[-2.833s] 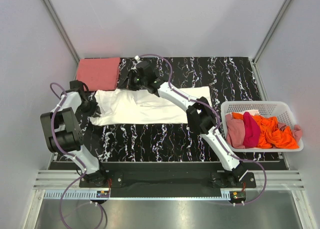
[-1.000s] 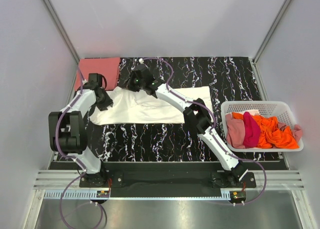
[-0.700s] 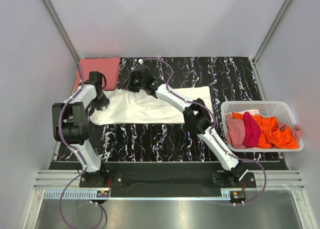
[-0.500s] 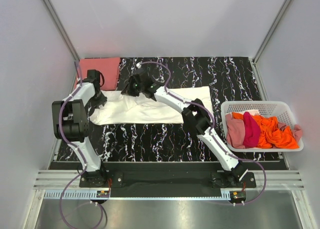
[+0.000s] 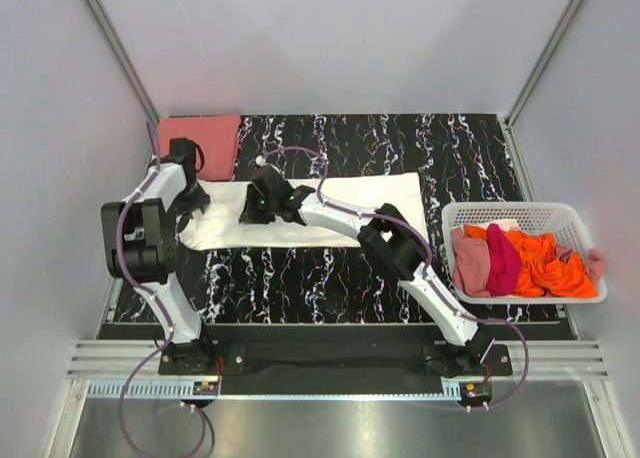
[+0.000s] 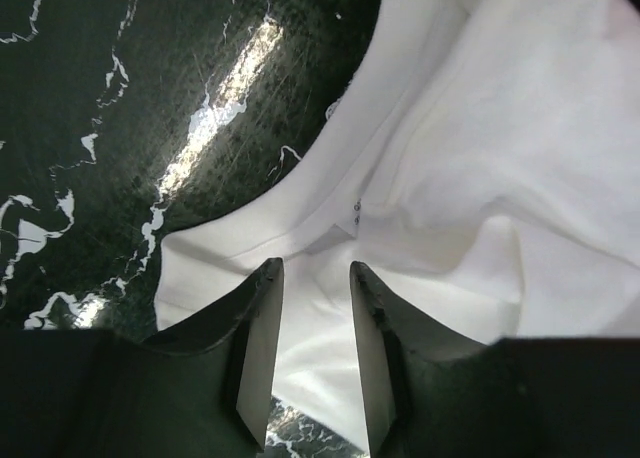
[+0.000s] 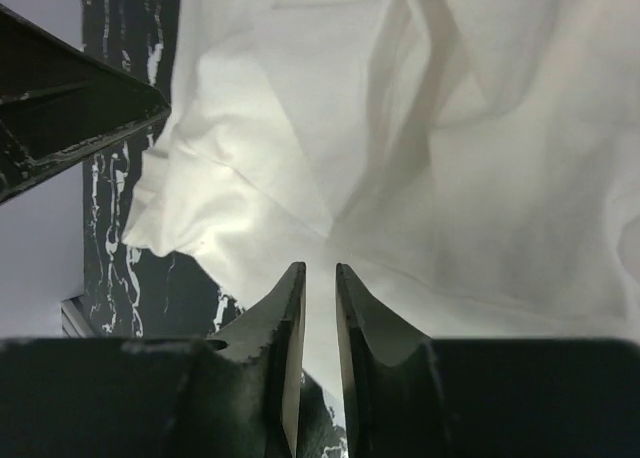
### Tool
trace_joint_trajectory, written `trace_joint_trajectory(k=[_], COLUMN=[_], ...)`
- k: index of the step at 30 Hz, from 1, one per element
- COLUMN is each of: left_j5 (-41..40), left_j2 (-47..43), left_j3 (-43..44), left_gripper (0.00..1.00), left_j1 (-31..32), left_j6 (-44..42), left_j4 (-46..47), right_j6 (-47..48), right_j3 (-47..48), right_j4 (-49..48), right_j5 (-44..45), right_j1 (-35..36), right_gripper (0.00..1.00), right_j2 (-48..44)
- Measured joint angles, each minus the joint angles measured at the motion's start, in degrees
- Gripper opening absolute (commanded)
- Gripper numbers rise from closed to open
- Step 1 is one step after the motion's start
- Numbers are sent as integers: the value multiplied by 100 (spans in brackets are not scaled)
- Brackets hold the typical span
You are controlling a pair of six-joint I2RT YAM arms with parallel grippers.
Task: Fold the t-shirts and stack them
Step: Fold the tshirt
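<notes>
The cream-white t-shirt (image 5: 385, 193) is lying as a long, soft band across the glossy black white-veined table (image 5: 450, 148), running from centre towards 9 o'clock, its cloth rumpling into shallow folds and a stitched hem; a salmon-pink t-shirt (image 5: 200, 136) is sitting as a flat folded rectangle at 10 o'clock; at 3 o'clock a white slatted plastic basket (image 5: 520, 213) is holding crumpled dusty pink (image 5: 470, 263), magenta (image 5: 503, 258) and orange (image 5: 545, 263) shirts. The left gripper (image 6: 315, 268) is hovering over the cream shirt's 9 o'clock end, its jaws standing apart with nothing between them; the right gripper (image 7: 318, 268) is hanging over the shirt just beside it, its jaws parted by a narrow slit, holding nothing. Against half a second ago, the right gripper has moved from the shirt's 12 o'clock edge towards 6 o'clock, and the cloth there is lying about as wide as before; the left gripper is sitting almost where it was.
</notes>
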State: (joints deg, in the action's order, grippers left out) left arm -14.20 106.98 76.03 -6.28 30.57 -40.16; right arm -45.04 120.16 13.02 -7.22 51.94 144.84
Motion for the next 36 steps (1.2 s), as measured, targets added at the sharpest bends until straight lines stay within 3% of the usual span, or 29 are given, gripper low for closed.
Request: trace_joint_trajectory(k=[4, 8, 11, 18, 25, 36], left_j5=[286, 1196, 1954, 3058, 3244, 3222], left_j2=[-719, -1794, -2087, -1753, -1224, -828], left_j3=[-55, -514, -872, -1882, -1873, -1655], left_gripper=[41, 49, 50, 53, 55, 54], left_j1=[0, -4, -4, 70, 111, 116], left_j6=[-332, -542, -492, 59, 361, 605], left_j4=[61, 446, 761, 1373, 1786, 2079], right_j6=[269, 426, 448, 433, 859, 1613], right_j3=[-157, -501, -549, 127, 1047, 1169], right_j4=[-4, -66, -157, 105, 354, 450], right_j5=[184, 313, 323, 328, 96, -560], right_j1=[0, -116, -315, -831, -890, -1128], right_gripper=[29, 36, 41, 43, 40, 41], right_j2=[-407, -1086, -1353, -955, -24, 442])
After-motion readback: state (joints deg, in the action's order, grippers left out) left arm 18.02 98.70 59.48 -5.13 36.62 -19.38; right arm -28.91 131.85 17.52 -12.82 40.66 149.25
